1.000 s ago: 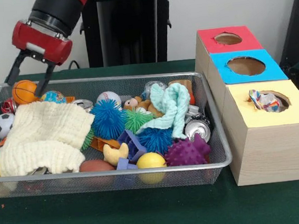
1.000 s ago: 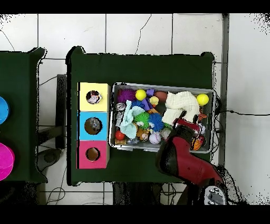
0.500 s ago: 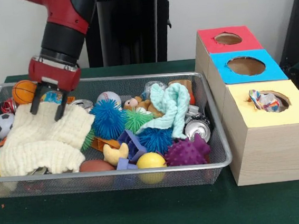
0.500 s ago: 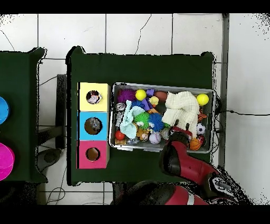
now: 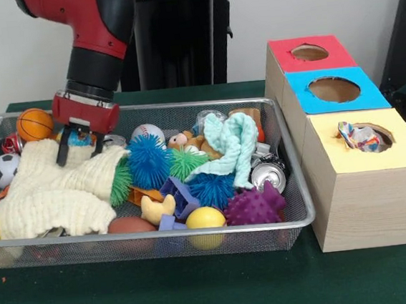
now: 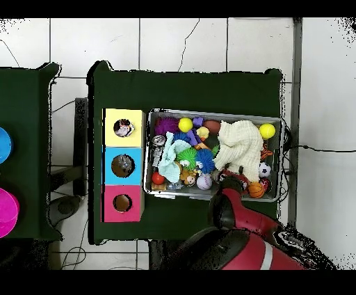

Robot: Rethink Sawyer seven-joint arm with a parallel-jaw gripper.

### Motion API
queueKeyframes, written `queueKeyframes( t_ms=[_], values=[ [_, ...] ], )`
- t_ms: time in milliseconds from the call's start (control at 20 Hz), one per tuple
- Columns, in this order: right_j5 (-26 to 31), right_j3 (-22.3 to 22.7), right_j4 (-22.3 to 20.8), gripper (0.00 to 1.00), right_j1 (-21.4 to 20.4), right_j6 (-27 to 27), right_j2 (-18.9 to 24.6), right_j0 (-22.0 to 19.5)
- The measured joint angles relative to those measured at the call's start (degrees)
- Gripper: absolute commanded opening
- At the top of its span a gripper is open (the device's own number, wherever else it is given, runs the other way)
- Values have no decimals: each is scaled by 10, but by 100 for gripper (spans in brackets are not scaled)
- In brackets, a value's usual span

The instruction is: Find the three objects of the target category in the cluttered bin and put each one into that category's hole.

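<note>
The wire mesh bin is full of toys; it also shows in the overhead view. My gripper is low at the bin's far left, open, with its fingertips pressed on the far edge of a cream cloth. A blue patterned round thing shows between the fingers. One white wad with red, blue and yellow patches lies in the yellow-surround hole, also seen from overhead. No other wad shows in the bin.
A mint cloth, blue, green and purple spiky balls, cans, a basketball, a soccer ball and yellow balls fill the bin. Blue-surround and red-surround openings stand behind the yellow one.
The gripper has come down and moved right, from above the basketball onto the cream cloth. The cloth has bunched toward the blue spiky ball.
</note>
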Motion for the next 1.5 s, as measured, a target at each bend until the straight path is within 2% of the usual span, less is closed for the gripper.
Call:
queueKeyframes(
  t_ms=[100, 150, 650, 900, 1150, 1250, 1500],
  values=[
    [-7, 0, -4, 100, 3, 0, 4, -9],
    [-21, 0, -17, 0, 5, 0, 8, -23],
    [-35, -2, -36, 0, 9, 0, 21, -47],
    [-34, 7, -37, 0, -1, 0, 23, -37],
    [-25, 48, -35, 0, -49, 0, 15, 4],
    [-8, 71, -30, 0, -86, 0, 8, 32],
    [27, 92, -28, 0, -142, 0, 2, 68]
  ],
)
